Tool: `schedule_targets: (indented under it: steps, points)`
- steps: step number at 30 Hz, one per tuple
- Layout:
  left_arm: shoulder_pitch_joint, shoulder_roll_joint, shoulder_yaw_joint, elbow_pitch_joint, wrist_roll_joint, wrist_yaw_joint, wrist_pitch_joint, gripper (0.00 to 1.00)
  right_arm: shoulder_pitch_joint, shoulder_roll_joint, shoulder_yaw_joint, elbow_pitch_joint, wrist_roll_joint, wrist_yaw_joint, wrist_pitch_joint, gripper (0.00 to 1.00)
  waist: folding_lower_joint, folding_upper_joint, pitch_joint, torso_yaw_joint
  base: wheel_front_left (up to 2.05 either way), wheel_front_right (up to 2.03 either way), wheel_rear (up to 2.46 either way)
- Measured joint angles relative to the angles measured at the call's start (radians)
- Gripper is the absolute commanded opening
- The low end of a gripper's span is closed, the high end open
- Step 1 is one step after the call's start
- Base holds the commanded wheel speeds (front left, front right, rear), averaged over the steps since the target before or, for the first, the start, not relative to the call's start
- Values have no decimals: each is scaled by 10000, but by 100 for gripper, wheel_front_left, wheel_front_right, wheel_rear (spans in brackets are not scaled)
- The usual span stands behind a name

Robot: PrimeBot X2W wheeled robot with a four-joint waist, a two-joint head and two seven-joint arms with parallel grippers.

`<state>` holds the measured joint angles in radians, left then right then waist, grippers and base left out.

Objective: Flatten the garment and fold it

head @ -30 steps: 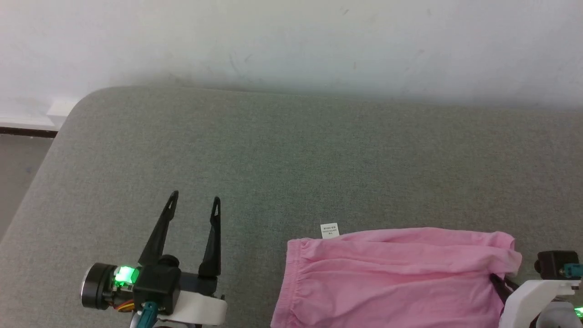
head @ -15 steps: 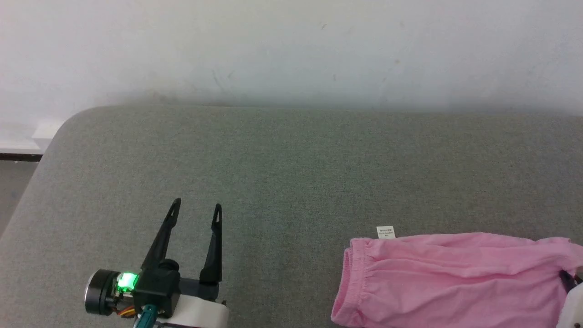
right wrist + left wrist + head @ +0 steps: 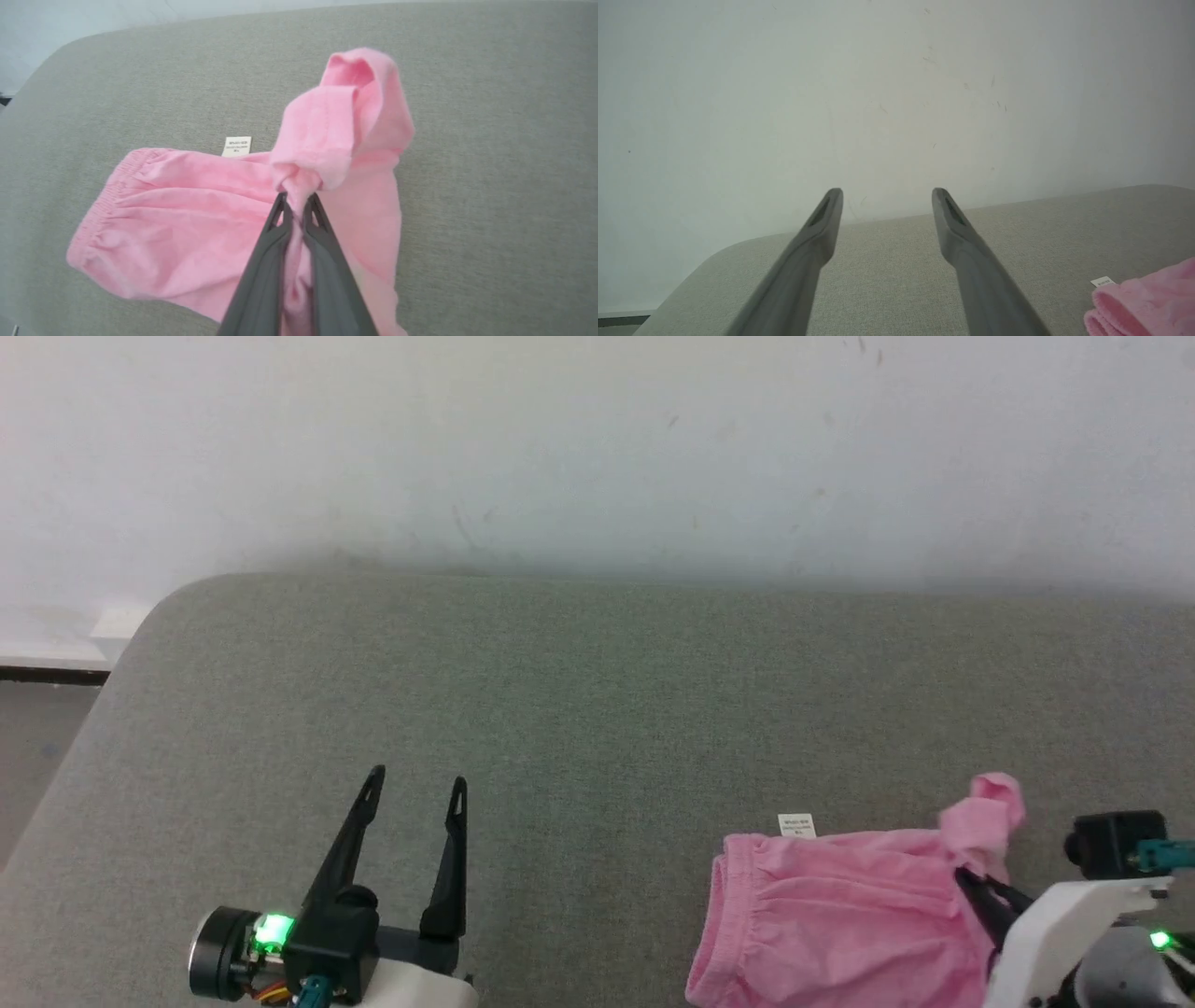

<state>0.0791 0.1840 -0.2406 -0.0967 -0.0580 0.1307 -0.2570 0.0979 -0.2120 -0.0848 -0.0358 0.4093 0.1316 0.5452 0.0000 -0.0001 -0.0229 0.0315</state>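
The pink shorts (image 3: 822,915) lie on the grey cushion (image 3: 579,709) at the lower right, gathered waistband (image 3: 717,924) to the left, small white label (image 3: 796,824) at the far edge. My right gripper (image 3: 966,879) is shut on a leg-side edge, lifting it so a bunched fold (image 3: 985,812) stands up over the rest. In the right wrist view that gripper (image 3: 296,201) pinches the pink shorts (image 3: 187,224) with the fold (image 3: 345,116) curling above the tips. My left gripper (image 3: 415,782) hovers open at the lower left, nothing between its fingers (image 3: 826,210); the shorts' waistband end (image 3: 1143,303) shows at the lower right of its view.
The grey cushion's rounded left corner (image 3: 149,616) drops off toward the floor (image 3: 37,728). A pale wall (image 3: 597,448) runs right behind the cushion's far edge. Bare grey fabric stretches between the left gripper and the shorts.
My right gripper has come leftward and up with the shorts' edge, folding it toward the waistband, so the shorts look much shorter. The head view has shifted; the left gripper stays open.
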Motion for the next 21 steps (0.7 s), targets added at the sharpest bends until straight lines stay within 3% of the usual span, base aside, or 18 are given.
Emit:
schedule_targets:
  steps: [5, 9, 19, 20, 21]
  points:
    - [11, -86, 29, 0, 67, -127, 0, 100, 12, 978, 685, -821, 410, 0, 625, 0, 0, 0, -3, 229, 0, 0, 0]
    - [11, -109, 75, 0, 71, -234, 0, 100, -144, 1363, 1260, -892, 500, -2, 692, 0, 0, 0, 57, 430, 0, 0, 0]
    - [6, -192, 136, 36, 163, -418, 0, 100, -597, 1570, 2238, 917, 119, -2, -343, 0, 1, 0, 252, 916, 0, 0, 0]
    - [6, -199, 136, 44, 167, -420, 0, 100, -622, 1569, 2380, 1095, 102, -2, -464, 6, 0, 0, 273, 944, 0, 0, 0]
    - [5, -203, 142, 52, 173, -420, 0, 100, -645, 1567, 2558, 1220, 84, -2, -568, 100, 0, 0, 294, 966, 0, 0, 0]
